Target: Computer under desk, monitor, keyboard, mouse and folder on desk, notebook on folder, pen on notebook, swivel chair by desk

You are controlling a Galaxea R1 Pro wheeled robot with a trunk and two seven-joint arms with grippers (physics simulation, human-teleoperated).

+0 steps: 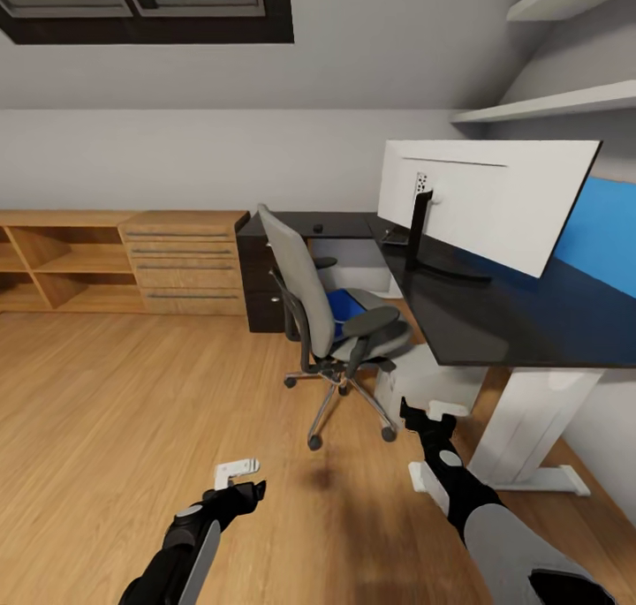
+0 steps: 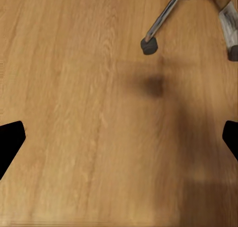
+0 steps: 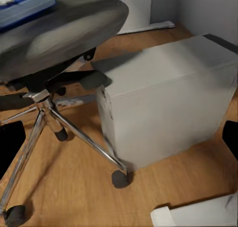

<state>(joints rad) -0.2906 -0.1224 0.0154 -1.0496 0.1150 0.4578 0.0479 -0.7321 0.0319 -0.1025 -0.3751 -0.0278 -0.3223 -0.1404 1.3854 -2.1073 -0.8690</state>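
Observation:
The swivel chair (image 1: 327, 318) stands on the floor in front of the desk (image 1: 495, 322), its side towards me. The blue folder (image 1: 340, 309) lies on its seat, and the right wrist view shows the folder (image 3: 25, 6) from above seat level. The monitor (image 1: 481, 199) stands on the desk with its white back facing me. A grey box, the computer (image 1: 415, 380), sits on the floor under the desk, close ahead of my right gripper (image 1: 428, 411), which is open. My left gripper (image 1: 237, 472) hangs open over bare floor. The computer (image 3: 168, 103) stands beside the chair's base (image 3: 49, 113).
Light wooden low cabinets (image 1: 124, 260) line the back wall. A black drawer unit (image 1: 263, 291) holds up the desk's far end. A white desk leg (image 1: 530, 419) with its foot stands right of my right arm. A chair castor (image 2: 148, 44) lies ahead of my left gripper.

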